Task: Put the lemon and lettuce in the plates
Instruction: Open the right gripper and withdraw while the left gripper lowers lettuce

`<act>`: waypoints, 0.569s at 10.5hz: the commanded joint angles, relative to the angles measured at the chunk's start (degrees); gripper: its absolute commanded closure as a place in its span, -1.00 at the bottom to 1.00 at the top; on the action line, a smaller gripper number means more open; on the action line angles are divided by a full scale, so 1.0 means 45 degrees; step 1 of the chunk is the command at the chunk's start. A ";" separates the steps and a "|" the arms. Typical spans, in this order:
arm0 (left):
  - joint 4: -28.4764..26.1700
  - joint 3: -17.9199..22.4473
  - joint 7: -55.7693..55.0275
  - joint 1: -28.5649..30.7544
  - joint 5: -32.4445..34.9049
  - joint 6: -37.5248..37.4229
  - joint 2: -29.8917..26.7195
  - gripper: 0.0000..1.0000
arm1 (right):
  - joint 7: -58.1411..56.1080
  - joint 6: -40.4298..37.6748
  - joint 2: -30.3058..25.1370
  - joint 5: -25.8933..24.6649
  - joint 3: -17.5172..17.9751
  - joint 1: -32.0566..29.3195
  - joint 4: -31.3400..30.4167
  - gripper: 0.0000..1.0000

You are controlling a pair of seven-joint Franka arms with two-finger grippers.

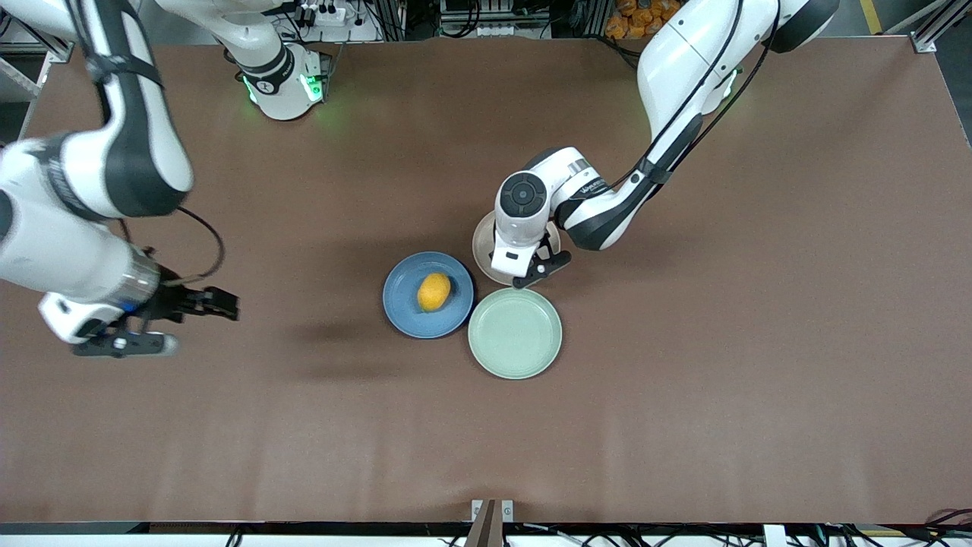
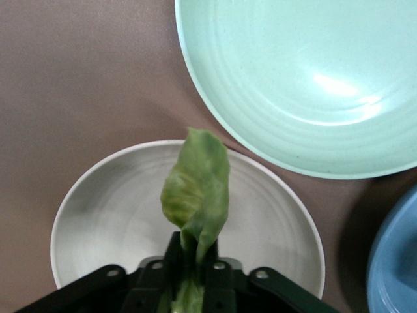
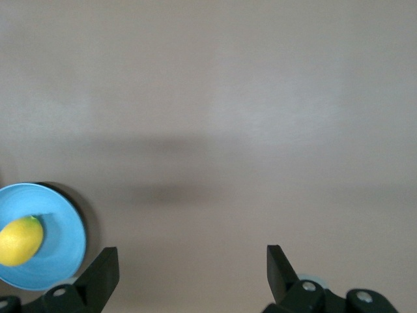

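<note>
The lemon [image 1: 433,292] lies in the blue plate [image 1: 402,311], and both show in the right wrist view, lemon [image 3: 19,240] and plate [image 3: 62,242]. My left gripper [image 1: 533,267] hangs over the pale beige plate [image 1: 480,245] and is shut on the lettuce [image 2: 197,189]. The green leaf dangles from the gripper [image 2: 194,253] above that plate [image 2: 104,215]. The hand hides the leaf in the front view. My right gripper [image 1: 178,327] is open and empty above bare table toward the right arm's end, and it also shows in its own wrist view [image 3: 192,264].
A pale mint-green plate [image 1: 515,357] sits empty beside the blue plate, nearer to the front camera than the beige plate; it shows in the left wrist view [image 2: 313,65]. The three plates nearly touch. The blue plate's rim [image 2: 397,261] shows there too.
</note>
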 commanded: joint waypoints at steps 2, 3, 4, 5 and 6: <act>0.0267 0.0154 -0.0233 -0.0045 0.0425 0.0109 -0.0184 -1.00 | -0.1103 -0.1509 -0.2050 -0.0194 -0.0469 -0.0332 -0.0064 -1.00; 0.0365 0.0154 -0.0290 0.0014 0.0425 0.0090 -0.0398 -1.00 | -0.1123 -0.2074 -0.2364 -0.0175 -0.0781 -0.0332 0.0149 -1.00; 0.0482 0.0173 -0.0272 0.0150 0.0425 -0.0007 -0.0728 -1.00 | -0.1104 -0.2911 -0.2503 -0.0233 -0.0823 -0.0313 0.0538 -1.00; 0.0483 0.0192 -0.0136 0.0441 0.0444 -0.0027 -0.1234 -1.00 | -0.1084 -0.3925 -0.2543 -0.0659 -0.0785 -0.0312 0.1122 -1.00; 0.0483 0.0193 0.0291 0.0676 0.0444 -0.0317 -0.1820 -1.00 | -0.1026 -0.4689 -0.2543 -0.0934 -0.0688 -0.0293 0.1573 -1.00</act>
